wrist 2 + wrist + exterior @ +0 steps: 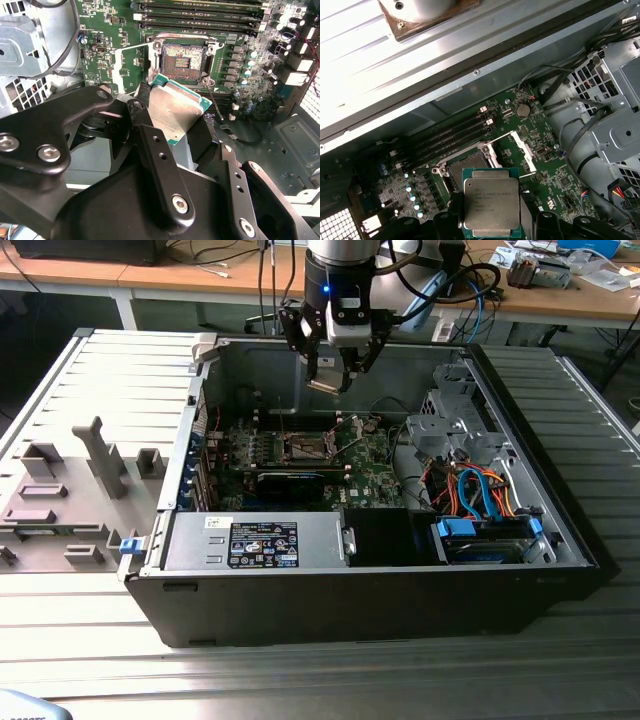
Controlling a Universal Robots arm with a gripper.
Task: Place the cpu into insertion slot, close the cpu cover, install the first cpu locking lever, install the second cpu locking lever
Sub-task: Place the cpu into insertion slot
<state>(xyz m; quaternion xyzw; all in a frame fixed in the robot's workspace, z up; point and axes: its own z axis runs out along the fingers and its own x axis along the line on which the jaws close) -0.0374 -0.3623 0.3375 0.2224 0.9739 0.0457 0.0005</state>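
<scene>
Gripper (328,380) clamped on cpu (175,112) by opposite edges, chip hanging above the empty insertion slot (182,60), well apart from it. Cpu looks light, thin, stiff; slick silvery lid, green rim. Underside probably fragile, so edge grip suits. Slot: dark pin field, silvery rim.

From where I stand, the arm (338,255) drops straight down from overhead with its wrist vertical and a small blue light glowing on the wrist housing. The gripper (327,380) hangs at its lower end, pointing downward, its black linkage splayed to either side above the tips. In the second wrist view the black fingers (147,132) are closed on opposite edges of the cpu (175,112), which is held flat between them with its metal face toward the wrist.
</scene>
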